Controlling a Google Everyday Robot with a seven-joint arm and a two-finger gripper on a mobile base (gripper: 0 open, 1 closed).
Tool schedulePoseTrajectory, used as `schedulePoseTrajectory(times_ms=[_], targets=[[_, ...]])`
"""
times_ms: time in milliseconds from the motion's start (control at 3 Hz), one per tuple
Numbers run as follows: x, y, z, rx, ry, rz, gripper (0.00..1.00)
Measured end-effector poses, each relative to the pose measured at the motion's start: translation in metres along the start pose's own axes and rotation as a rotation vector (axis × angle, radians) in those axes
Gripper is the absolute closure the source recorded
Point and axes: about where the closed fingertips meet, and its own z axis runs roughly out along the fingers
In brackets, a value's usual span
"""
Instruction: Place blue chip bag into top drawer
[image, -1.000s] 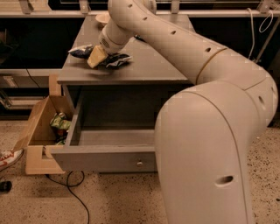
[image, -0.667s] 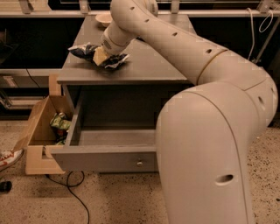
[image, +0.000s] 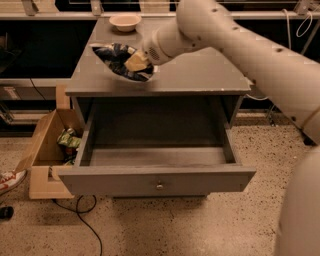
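Your end effector (image: 136, 63): above the worktop's (image: 200, 75) front-left part, clamped on the blue chip bag (image: 116, 56), which bulges out to its left. Top drawer (image: 159, 179): pulled open, below and nearer than the end effector. 1 bowl (image: 125, 21): beyond it. 1 cardboard box (image: 42, 145): low to its left, holding green snack bags (image: 69, 140).

cabinet top (image: 200, 75) | bowl (image: 125, 21), back | gripper (image: 137, 62) clasping blue chip bag (image: 116, 56), front-left

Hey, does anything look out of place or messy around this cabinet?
Nothing spilled or broken. The claw grips the crumpled blue chip bag over the left front of the cabinet top; the top drawer hangs open. A cardboard box sits open on the floor beside it.
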Motion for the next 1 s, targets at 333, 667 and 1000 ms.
schedulePoseTrajectory(times_ms=[333,667,1000], targets=[[0.024,0.016,-0.06,-0.01,-0.023,-0.102,1.0],[0.067,0.038,-0.089,-0.065,0.056,-0.165,1.0],[0.108,0.066,-0.098,-0.162,0.144,-0.183,1.0]])
